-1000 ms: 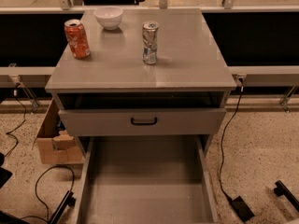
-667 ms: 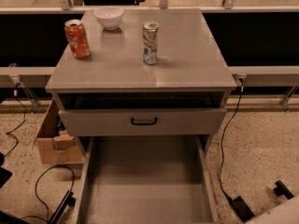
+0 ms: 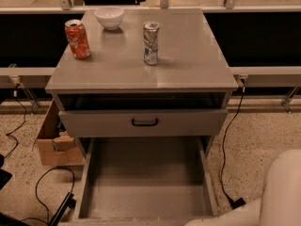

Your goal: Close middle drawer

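Observation:
The middle drawer [image 3: 146,178] is pulled far out toward me. Its long plain grey box is empty, and its front lies at the bottom edge of the view, handle hidden. Above it the uppermost drawer [image 3: 145,122], with a small black bar handle, stands slightly out with a dark gap over it. The lowest drawer is hidden under the open one. A white rounded part of my arm [image 3: 277,192] fills the lower right corner, right of the open drawer. My gripper itself is out of view.
On the cabinet top [image 3: 188,55] stand an orange can [image 3: 77,39], a white bowl [image 3: 109,17] and a silver can [image 3: 151,43]. A cardboard box [image 3: 54,140] sits on the floor at left. Cables [image 3: 225,140] run on the floor on both sides.
My white arm has come into view at the lower right and grown larger, moving down and left. The open drawer has moved in a little; the top drawer and cans have not moved.

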{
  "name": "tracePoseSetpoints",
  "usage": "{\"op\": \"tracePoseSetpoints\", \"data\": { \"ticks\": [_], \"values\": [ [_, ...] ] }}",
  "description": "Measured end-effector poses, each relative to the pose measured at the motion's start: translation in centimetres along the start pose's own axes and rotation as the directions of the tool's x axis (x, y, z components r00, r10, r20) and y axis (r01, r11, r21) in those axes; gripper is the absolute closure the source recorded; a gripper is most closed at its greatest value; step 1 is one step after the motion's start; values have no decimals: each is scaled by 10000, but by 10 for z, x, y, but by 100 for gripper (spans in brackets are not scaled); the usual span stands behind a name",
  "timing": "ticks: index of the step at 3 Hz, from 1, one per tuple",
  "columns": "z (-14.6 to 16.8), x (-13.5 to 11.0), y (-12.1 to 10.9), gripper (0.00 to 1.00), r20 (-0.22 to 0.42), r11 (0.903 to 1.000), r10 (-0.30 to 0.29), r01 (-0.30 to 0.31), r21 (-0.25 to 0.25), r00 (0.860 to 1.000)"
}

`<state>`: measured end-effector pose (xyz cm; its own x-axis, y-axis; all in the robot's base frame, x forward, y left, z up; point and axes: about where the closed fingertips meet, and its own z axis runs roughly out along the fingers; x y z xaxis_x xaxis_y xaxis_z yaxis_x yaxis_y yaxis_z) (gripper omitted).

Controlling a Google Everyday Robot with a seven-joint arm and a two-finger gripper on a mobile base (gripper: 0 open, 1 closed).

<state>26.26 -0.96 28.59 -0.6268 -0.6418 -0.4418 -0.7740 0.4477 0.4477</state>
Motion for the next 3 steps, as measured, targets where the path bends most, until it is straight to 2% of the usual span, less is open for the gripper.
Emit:
{"op": "tracePoseSetpoints", "data": {
  "ticks": [1, 3],
  "values": [
    [6, -9, -22, 100, 12, 9998, -171, 171, 85, 9999],
    [-31, -63, -93, 100, -41, 9906, -852, 852, 1070, 9964]
  ]
}}
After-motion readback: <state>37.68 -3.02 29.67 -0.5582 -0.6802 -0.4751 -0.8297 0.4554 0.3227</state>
